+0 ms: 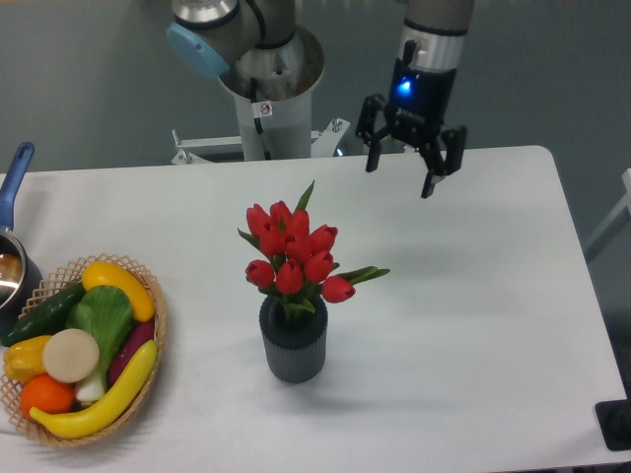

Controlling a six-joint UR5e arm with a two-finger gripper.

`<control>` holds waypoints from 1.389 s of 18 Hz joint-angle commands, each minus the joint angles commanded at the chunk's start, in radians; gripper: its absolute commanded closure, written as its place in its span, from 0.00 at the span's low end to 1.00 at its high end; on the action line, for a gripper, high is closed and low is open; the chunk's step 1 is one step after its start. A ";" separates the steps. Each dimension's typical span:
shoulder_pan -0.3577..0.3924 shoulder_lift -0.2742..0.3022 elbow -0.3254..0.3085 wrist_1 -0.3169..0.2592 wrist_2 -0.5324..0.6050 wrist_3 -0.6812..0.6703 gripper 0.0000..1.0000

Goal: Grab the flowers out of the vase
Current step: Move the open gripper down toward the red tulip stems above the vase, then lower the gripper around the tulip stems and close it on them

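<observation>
The flowers (293,248), a bunch of red tulip buds with green leaves, stand in the vase (293,345), a small dark grey ribbed cylinder near the middle of the white table (473,325). My gripper (402,177) hangs in the air above the far side of the table, up and to the right of the flowers and well apart from them. Its two fingers are spread open and hold nothing.
A woven basket (156,325) of toy vegetables and fruit sits at the front left. A pot with a blue handle (15,177) is at the left edge. The arm's base (266,108) stands behind the table's far edge.
</observation>
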 joint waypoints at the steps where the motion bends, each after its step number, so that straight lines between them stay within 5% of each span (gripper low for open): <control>1: -0.018 -0.017 0.002 0.003 -0.002 -0.011 0.00; 10: -0.048 -0.143 -0.002 0.012 -0.244 -0.020 0.00; 25: -0.078 -0.279 -0.008 0.236 -0.492 -0.011 0.00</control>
